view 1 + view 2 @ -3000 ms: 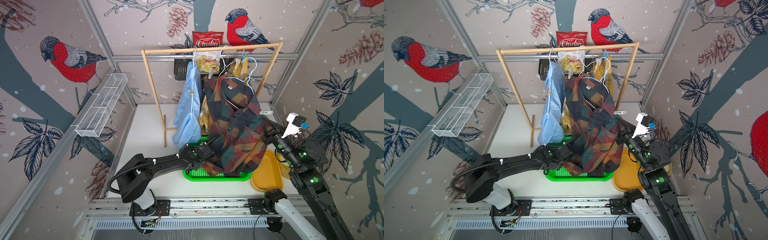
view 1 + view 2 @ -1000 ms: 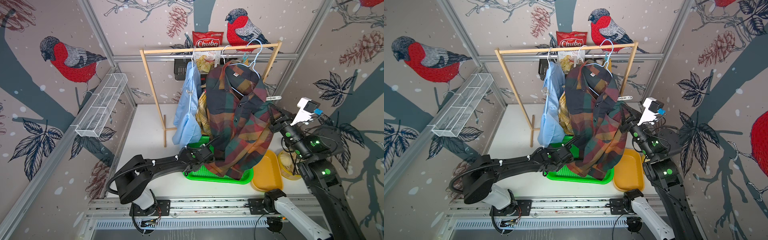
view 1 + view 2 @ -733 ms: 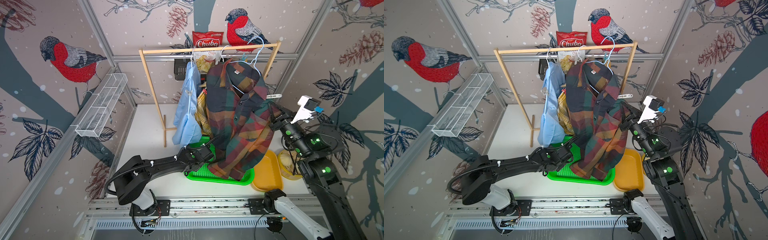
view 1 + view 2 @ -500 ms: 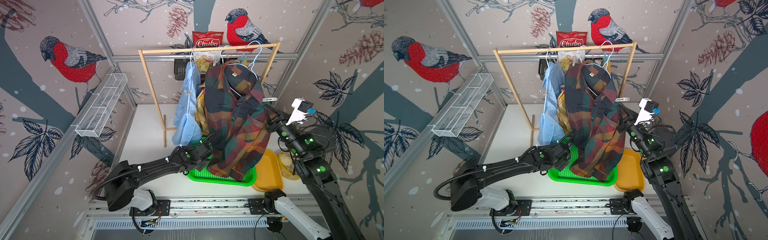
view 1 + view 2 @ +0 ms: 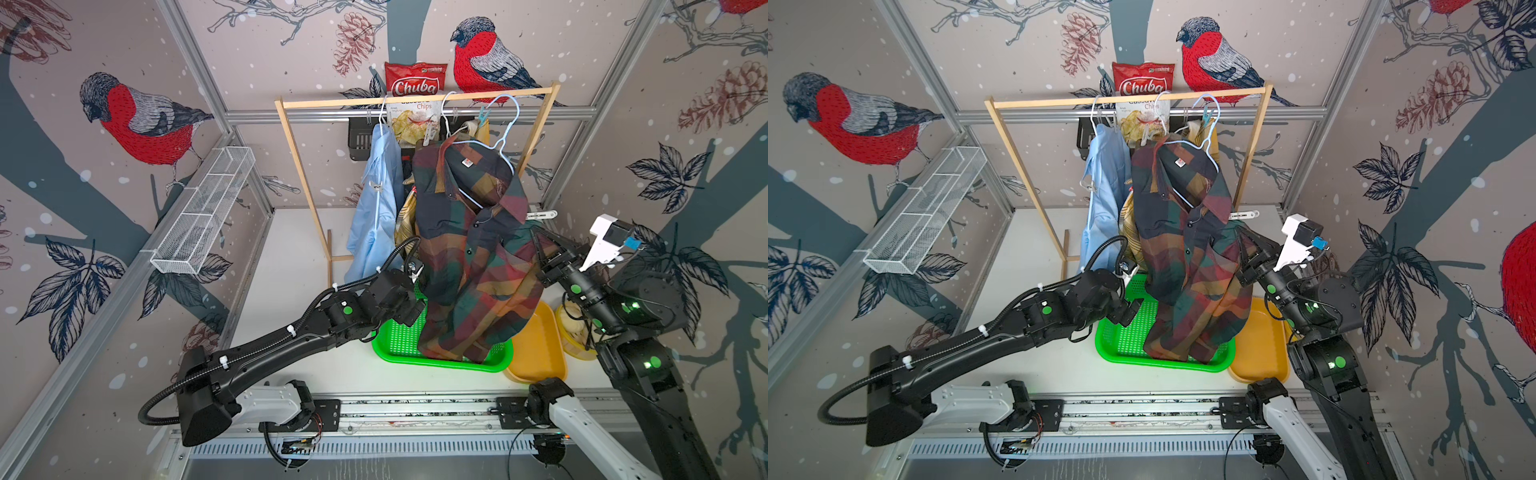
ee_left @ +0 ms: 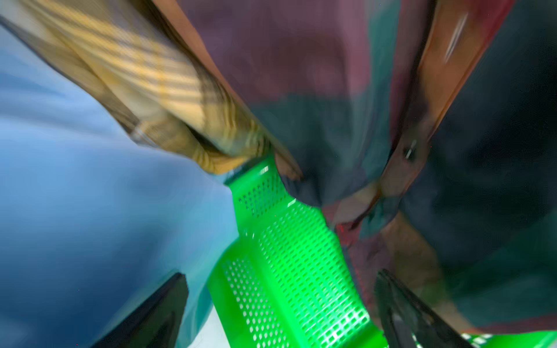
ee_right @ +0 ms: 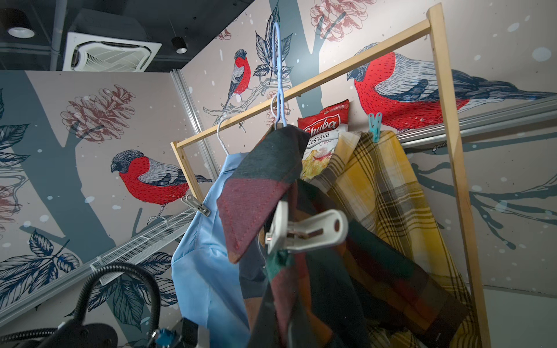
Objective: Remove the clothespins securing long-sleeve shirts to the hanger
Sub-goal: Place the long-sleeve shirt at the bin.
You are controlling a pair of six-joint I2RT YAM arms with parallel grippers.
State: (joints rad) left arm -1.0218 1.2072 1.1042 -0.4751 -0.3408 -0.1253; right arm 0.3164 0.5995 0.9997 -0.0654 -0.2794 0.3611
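Left claw [image 6: 280, 280] released, empty, over green basket [image 5: 415, 362], beside dark plaid shirt [image 5: 469, 257] hem. Step, likely: going for white clothespin [image 5: 540, 215] clamped on that shirt's shoulder. Pin about level, long axis along rail [image 5: 332, 102], handles pointing away from shirt toward right arm's side. Right claw [image 5: 542, 251] clenched near pin, tips behind cloth, grasp unclear. Next: unclench, straddle handles, squeeze, pull outward.

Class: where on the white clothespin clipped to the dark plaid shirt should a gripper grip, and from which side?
Squeeze the free tails of the white clothespin, at the end with the hole. Its other end bites the dark plaid shirt by the collar; the tails jut clear of the cloth, so approaching from that end looks best.
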